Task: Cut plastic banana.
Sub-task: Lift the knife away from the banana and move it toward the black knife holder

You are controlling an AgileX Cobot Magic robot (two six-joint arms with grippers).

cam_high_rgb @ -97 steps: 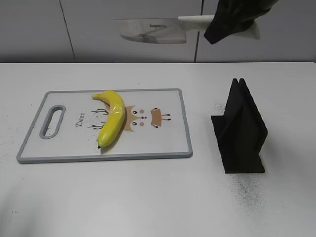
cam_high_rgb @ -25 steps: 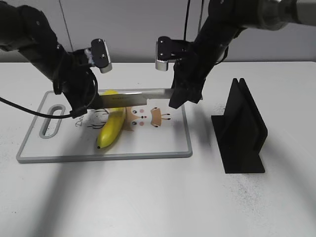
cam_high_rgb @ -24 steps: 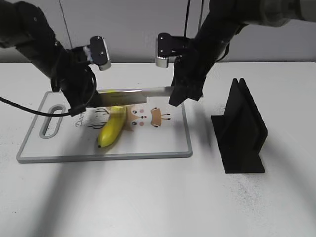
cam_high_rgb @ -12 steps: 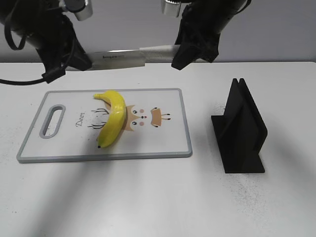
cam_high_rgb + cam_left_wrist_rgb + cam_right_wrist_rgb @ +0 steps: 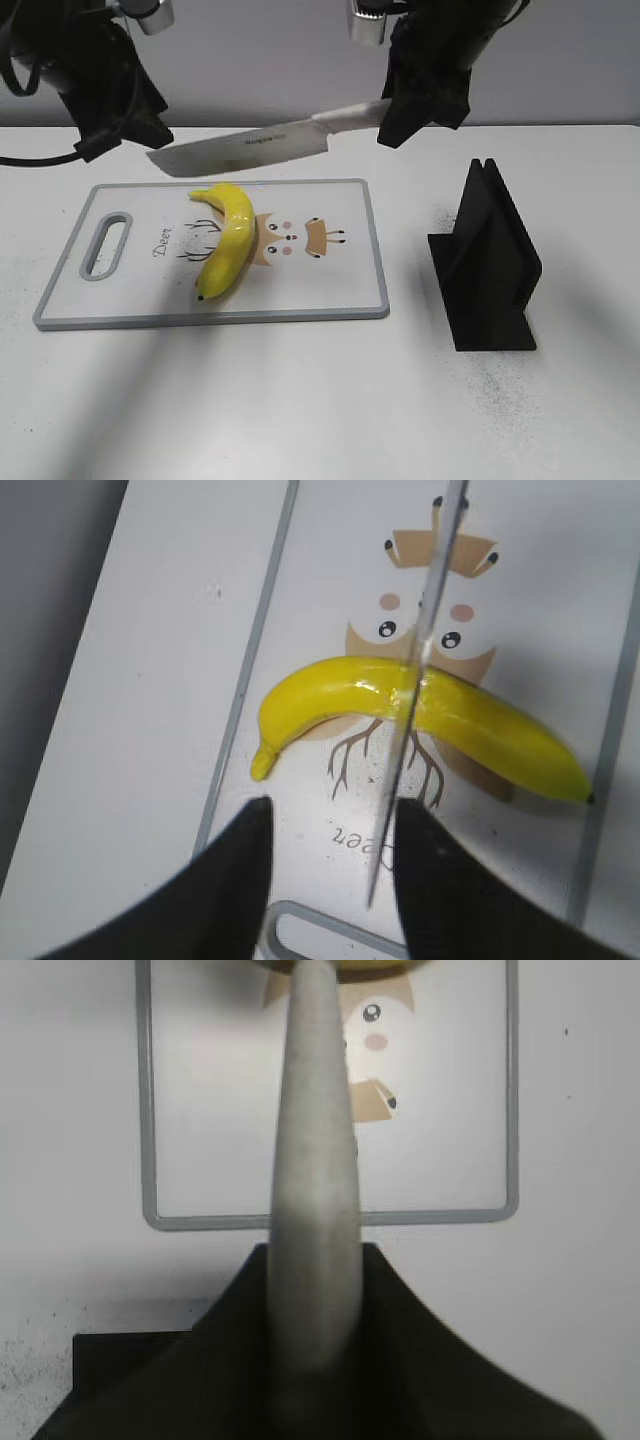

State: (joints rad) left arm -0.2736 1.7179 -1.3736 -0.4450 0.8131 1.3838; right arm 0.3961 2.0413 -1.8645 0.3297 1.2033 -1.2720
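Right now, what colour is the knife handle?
White, or pale off-white: the knife handle shows best in the right wrist view, clamped in the right gripper.

Cutting board (image 5: 330,290), grey-rimmed with deer print, lies flat on white table (image 5: 300,400). Black stand (image 5: 485,265) upright, right of board, apart.

The exterior view looks down at a slant across the bench (image 5: 300,400) toward 12 o'clock. Both wrist views look steeply down, close above the cutting board (image 5: 300,630), their shared area.
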